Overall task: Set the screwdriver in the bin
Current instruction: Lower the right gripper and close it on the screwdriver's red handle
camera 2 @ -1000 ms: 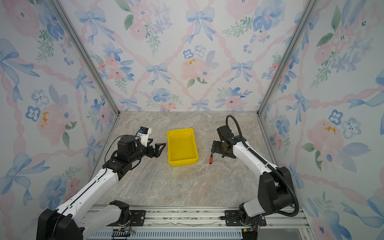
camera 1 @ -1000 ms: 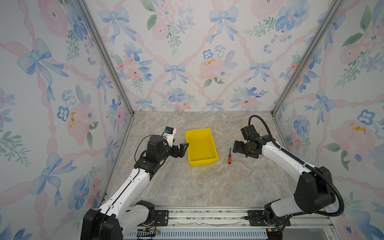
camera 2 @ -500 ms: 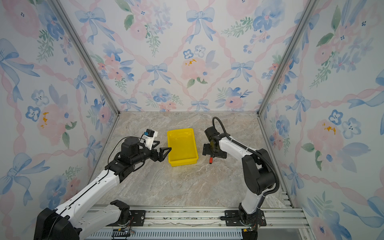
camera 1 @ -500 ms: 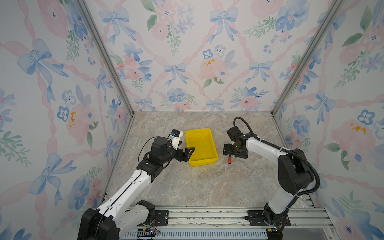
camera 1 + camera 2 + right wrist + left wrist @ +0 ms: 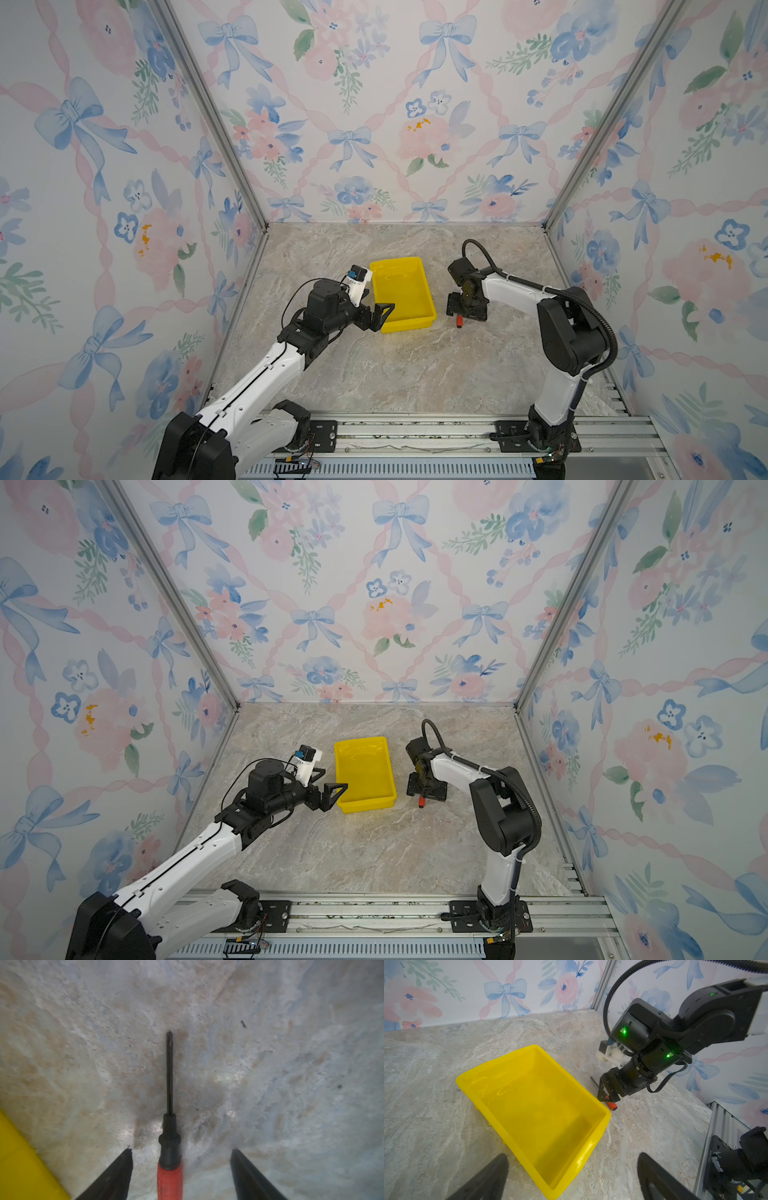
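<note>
R gripper [image 5: 181, 1149] spread, straddling orange-red-handled screwdriver [image 5: 170, 1136] lower centre, prob. to pinch; L gripper [image 5: 573, 1155] spread by yellow plastic bin [image 5: 498, 1062].

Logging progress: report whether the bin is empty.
Empty. The bin shows bare yellow floor; the screwdriver lies outside it on the table.

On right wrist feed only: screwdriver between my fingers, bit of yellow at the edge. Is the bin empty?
Observer: Yes, the bin is empty in the left wrist view.
Operator: Where's the left gripper?
Observer: Left gripper is open at the bin's near left corner, holding nothing.
Operator: How much handle is behind my fingers?
Observer: Just a short red end of the screwdriver pokes out past the right gripper.
</note>
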`<state>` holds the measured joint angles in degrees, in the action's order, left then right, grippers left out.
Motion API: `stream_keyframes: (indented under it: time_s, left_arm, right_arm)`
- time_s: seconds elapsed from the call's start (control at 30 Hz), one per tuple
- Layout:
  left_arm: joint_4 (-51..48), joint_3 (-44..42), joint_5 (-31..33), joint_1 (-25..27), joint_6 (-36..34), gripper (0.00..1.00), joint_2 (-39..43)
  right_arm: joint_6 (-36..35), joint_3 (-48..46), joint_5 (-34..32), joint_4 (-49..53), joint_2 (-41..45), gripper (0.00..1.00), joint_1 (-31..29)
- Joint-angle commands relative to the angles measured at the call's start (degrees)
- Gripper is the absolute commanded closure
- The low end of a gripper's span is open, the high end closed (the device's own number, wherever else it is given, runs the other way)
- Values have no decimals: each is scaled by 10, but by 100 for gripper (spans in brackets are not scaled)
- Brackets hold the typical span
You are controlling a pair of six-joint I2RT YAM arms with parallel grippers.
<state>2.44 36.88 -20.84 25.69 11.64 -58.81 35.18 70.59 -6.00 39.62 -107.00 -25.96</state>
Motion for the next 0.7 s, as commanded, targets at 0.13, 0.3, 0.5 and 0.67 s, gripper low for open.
stream_keyframes:
  time_s: [0.13, 0.3, 0.5, 0.67]
  left_arm:
    - [19, -7, 14, 9, -6, 3, 7]
    - [19, -14, 15, 10, -5, 3, 15]
    - [18, -20, 24, 11, -2, 3, 27]
    - [19, -26, 32, 13, 2, 3, 33]
  right_arm:
    - [2, -8, 6, 0, -3, 37, -3]
    - [0, -16, 5, -4, -16, 45, -4]
    - [-1, -31, 3, -10, -16, 58, -5]
    - [-5, -35, 0, -8, -14, 70, -5]
